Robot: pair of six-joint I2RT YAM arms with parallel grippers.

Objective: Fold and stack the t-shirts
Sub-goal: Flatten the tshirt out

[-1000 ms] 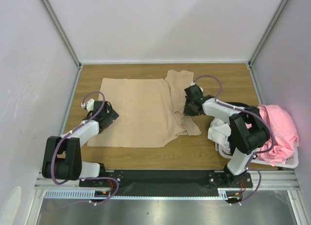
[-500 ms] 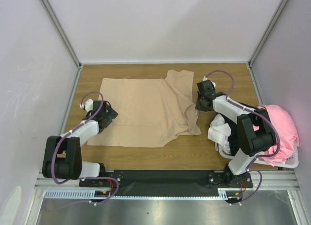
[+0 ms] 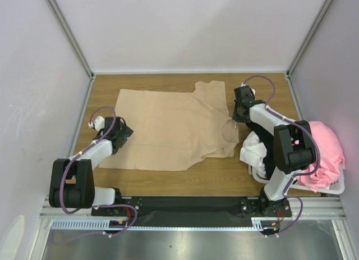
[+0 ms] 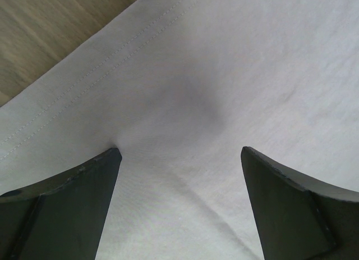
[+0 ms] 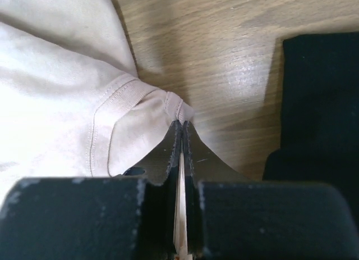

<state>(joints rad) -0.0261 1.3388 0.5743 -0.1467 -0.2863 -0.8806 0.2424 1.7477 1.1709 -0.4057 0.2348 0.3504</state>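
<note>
Right wrist: right tool pinching edge of tan t-shirt; left wrist: left tool spread wide over it.

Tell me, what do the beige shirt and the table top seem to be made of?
The beige shirt looks like soft, matte knit cloth, perhaps cotton: it wrinkles and shows stitched hems. The table top looks like wood or a wood-print laminate: brown grain lines, slight sheen.
</note>
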